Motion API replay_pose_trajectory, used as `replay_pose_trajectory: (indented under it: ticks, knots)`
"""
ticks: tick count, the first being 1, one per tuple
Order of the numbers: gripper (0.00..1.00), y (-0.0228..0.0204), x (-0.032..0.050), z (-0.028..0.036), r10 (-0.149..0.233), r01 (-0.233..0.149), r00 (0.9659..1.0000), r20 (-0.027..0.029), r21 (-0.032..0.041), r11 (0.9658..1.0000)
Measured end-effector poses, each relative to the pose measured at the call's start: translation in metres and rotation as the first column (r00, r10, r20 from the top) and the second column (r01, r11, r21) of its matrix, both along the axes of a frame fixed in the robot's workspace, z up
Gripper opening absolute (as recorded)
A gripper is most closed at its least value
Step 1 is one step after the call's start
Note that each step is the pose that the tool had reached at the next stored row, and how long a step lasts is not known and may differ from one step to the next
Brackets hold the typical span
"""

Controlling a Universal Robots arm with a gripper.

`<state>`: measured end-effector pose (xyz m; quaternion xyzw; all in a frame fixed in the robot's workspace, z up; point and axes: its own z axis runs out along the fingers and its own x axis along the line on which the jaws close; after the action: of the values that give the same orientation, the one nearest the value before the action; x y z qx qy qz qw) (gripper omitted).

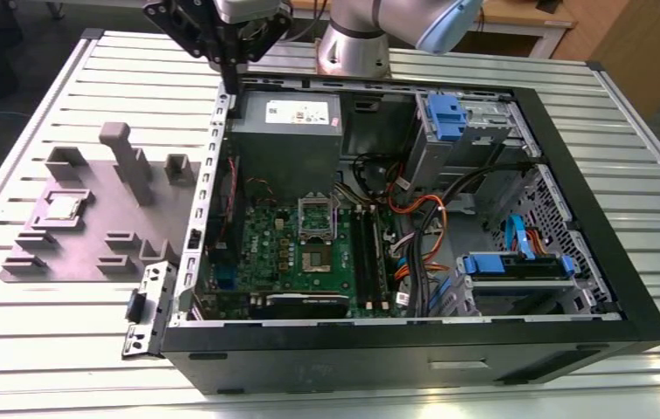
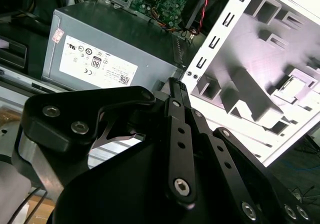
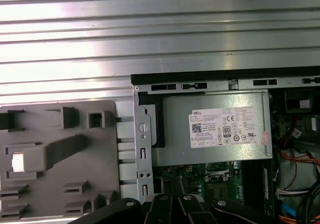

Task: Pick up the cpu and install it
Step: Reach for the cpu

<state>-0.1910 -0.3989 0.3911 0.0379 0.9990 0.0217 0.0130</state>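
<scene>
Cpu [image 1: 65,205] lies flat on the grey fixture [image 1: 97,253] on the table [image 1: 51,349], at the exterior view's left. Right of it the gripper [image 1: 230,85] hangs above the edge of the open computer case [image 1: 423,362] by the power supply [image 1: 289,131], fingers pressed together, holding nothing.

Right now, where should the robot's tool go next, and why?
Probably swing the tool toward the exterior view's left, until it is over the grey tray. The cpu lies untouched on that tray, while the tool hangs above the back edge of the computer case, holding nothing.
</scene>
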Motion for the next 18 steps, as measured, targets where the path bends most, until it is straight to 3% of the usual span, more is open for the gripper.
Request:
replay_pose_trajectory:
  ticks: [18]
  knots:
    - [0.11,0.0,-0.0048,-0.0005,0.0,0.0,1.0,0.0001,0.0001,1.0]
